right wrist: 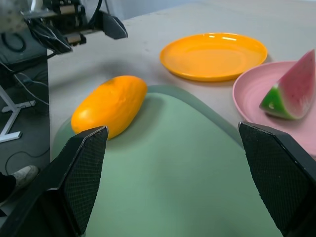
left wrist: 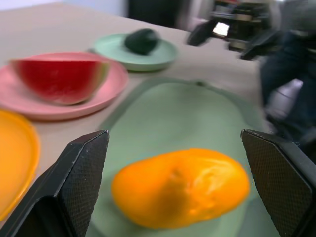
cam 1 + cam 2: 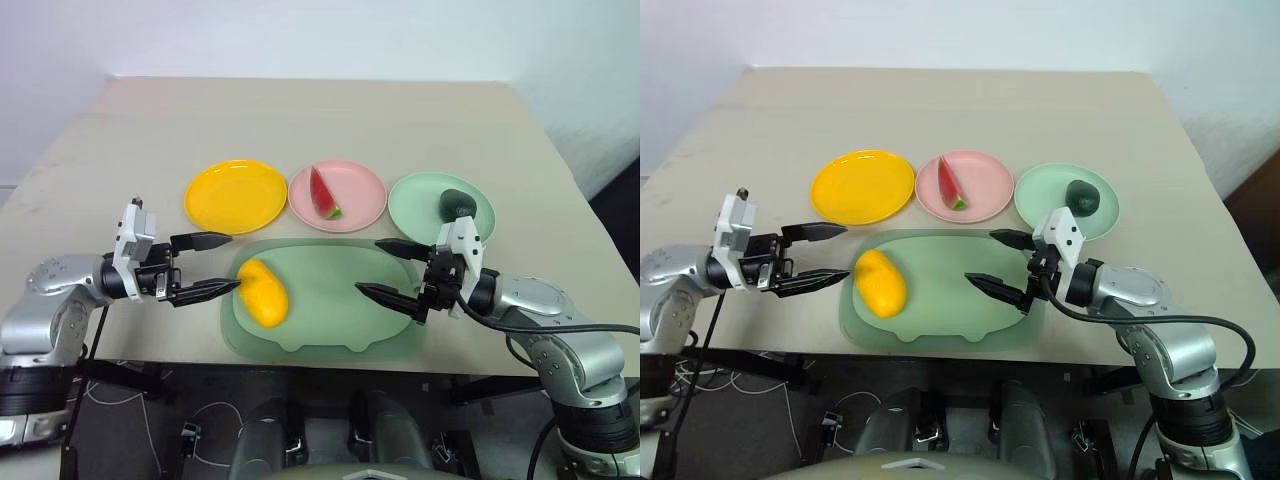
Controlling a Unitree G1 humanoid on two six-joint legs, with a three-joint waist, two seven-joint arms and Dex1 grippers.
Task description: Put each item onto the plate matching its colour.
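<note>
A yellow mango (image 3: 262, 292) lies at the left end of the large pale green tray (image 3: 335, 300). Behind the tray stand three plates in a row. The yellow-orange plate (image 3: 236, 195) on the left holds nothing. A red watermelon wedge (image 3: 322, 192) rests on the pink plate (image 3: 362, 190) in the middle, and a dark green avocado (image 3: 457, 203) sits on the mint green plate (image 3: 415, 208) on the right. My left gripper (image 3: 232, 262) is open, pointing at the mango from just left of the tray. My right gripper (image 3: 368, 266) is open above the tray's right half, holding nothing.
The beige table (image 3: 300, 120) stretches far behind the plates. Its front edge runs just below the tray. The right gripper's arm reaches in from the lower right, close to the green plate.
</note>
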